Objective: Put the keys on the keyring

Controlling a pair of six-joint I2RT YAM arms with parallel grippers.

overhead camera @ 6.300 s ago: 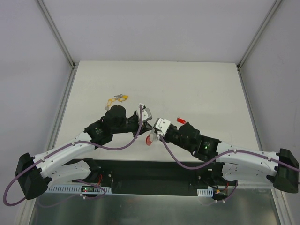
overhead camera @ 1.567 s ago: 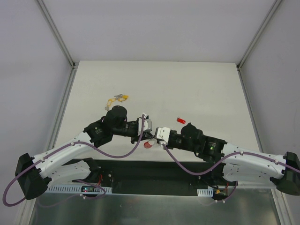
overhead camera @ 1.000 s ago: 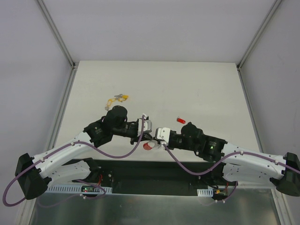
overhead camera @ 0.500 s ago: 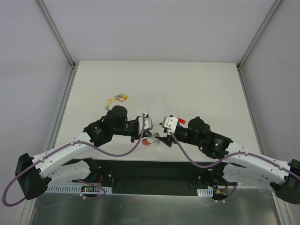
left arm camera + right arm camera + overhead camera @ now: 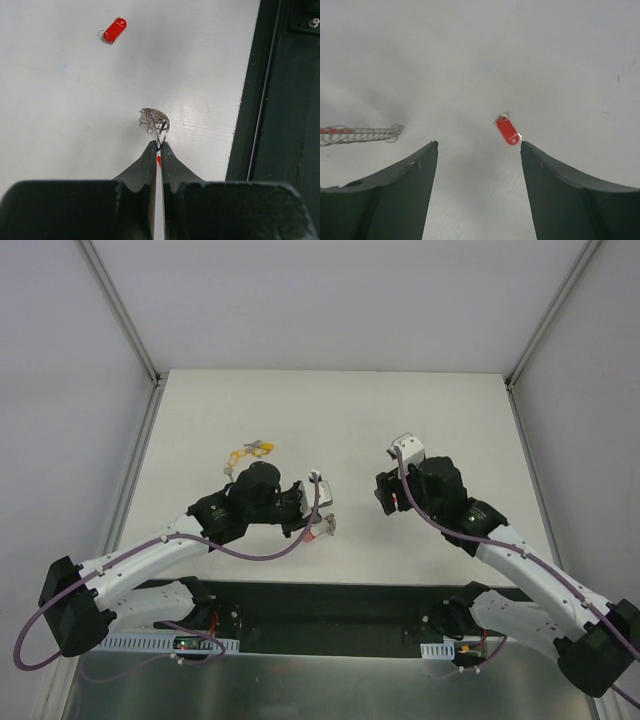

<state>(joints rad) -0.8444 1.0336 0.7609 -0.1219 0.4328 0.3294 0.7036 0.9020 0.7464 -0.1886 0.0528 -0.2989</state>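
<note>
My left gripper (image 5: 158,145) is shut on the keyring (image 5: 155,119). Its silvery coil sticks out past the fingertips, and a sliver of its red plastic shows between the fingers. In the top view the left gripper (image 5: 322,522) holds the keyring (image 5: 312,533) well above the table, near the front edge. My right gripper (image 5: 478,144) is open and empty and hangs over a red-tagged key (image 5: 507,130) lying on the table. The keyring's coil (image 5: 362,134) shows far to its left. The right gripper (image 5: 390,495) covers that key in the top view. The red-tagged key (image 5: 112,30) also appears in the left wrist view.
A bunch of yellow-tagged keys (image 5: 250,451) lies on the white table (image 5: 450,430) behind the left arm. A black strip (image 5: 280,100) runs along the table's near edge, right beside the left gripper. Grey walls close in the table's sides and back.
My right gripper has opened, left the keyring and swung back and to the right, over the red-tagged key. My left gripper kept its grip and barely moved.
</note>
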